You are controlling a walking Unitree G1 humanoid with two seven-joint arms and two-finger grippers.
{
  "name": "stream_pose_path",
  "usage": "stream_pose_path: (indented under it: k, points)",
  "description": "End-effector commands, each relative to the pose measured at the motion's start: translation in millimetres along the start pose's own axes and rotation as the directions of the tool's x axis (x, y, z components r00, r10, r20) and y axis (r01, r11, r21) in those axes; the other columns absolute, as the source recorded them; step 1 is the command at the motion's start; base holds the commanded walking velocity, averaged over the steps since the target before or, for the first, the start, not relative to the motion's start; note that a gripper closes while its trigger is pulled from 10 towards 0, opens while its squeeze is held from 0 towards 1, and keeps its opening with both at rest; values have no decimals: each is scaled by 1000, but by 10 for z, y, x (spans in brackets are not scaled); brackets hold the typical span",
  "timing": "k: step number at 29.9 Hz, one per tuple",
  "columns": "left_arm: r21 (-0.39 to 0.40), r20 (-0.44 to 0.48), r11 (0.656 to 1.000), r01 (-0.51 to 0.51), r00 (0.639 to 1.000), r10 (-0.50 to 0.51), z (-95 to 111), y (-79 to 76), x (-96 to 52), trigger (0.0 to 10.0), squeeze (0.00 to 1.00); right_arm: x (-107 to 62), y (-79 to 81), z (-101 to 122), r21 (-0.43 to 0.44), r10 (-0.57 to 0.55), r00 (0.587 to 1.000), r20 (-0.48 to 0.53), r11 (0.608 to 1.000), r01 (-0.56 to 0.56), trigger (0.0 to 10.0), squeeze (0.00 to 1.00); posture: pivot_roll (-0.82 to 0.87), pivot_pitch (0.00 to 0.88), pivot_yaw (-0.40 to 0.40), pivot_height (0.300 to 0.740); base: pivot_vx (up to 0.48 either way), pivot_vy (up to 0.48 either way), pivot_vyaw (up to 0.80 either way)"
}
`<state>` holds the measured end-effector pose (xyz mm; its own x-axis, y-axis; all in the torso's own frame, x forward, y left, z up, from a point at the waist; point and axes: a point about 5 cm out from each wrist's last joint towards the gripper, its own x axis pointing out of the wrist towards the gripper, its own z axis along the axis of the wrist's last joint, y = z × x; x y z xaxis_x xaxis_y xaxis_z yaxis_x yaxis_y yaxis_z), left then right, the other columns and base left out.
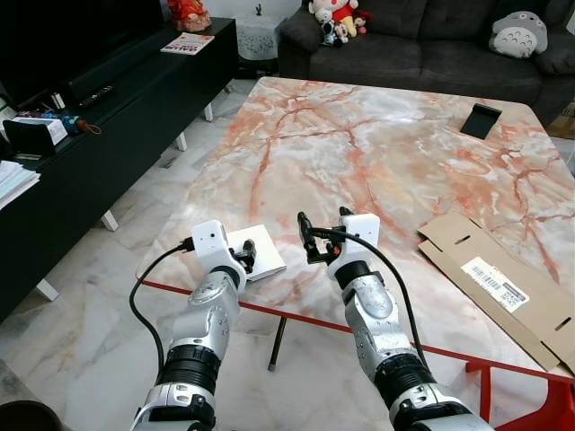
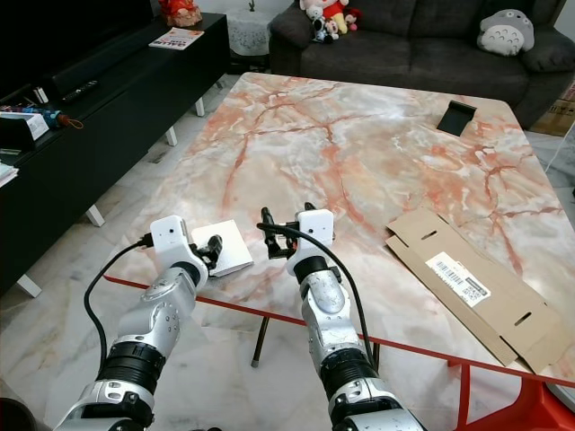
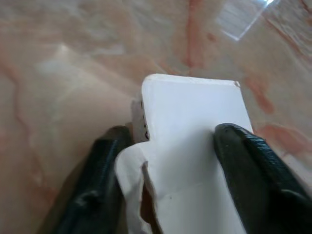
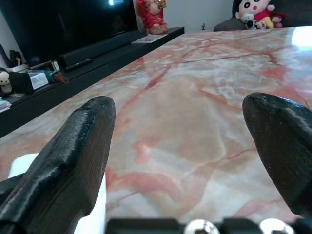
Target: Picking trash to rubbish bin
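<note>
The left gripper (image 1: 244,258) clamps the near edge of the white box (image 1: 260,249) (lying flat on the table (image 1: 395,153)), while the right gripper (image 1: 323,235) hovers wide open just beside it.

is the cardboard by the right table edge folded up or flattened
Flattened: the cardboard lies flat on the marble table, label up, slots showing.

arms — silver, jointed | wrists — white blocks | cables, fingers — black
</note>
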<state>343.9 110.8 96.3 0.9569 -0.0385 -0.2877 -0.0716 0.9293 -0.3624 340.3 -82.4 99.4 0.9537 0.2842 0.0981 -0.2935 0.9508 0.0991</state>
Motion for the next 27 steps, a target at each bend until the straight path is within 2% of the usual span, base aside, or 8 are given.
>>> stream_pose_path:
  k: [1, 20, 23, 25, 27]
  points:
    - [-3, -25, 1000, 26, 999, -27, -18, -53, 16, 0, 0, 31, 21, 40, -2, 5, 1000, 7, 1000, -5, 10000, 0, 31, 53, 1, 740, 0, 0, 0]
    - [20, 25, 999, 33, 999, -33, 82, 28, 8, 0, 0, 65, 28, 59, 9, -18, 1000, 15, 1000, 17, 10000, 0, 47, 20, 37, 740, 0, 0, 0]
    - [22, 112, 999, 35, 993, -38, 186, 34, -11, 0, 0, 73, 20, 63, 12, -28, 999, 17, 1000, 28, 10000, 0, 49, 9, 51, 740, 0, 0, 0]
    - [32, 131, 999, 32, 991, -36, 207, 36, -16, 0, 0, 75, 16, 64, 13, -30, 999, 17, 999, 30, 10000, 0, 49, 6, 54, 740, 0, 0, 0]
    - [72, 174, 997, 20, 984, -32, 256, 49, -26, 0, 0, 83, 13, 73, 13, -33, 999, 20, 999, 33, 10000, 0, 50, 2, 57, 740, 0, 0, 0]
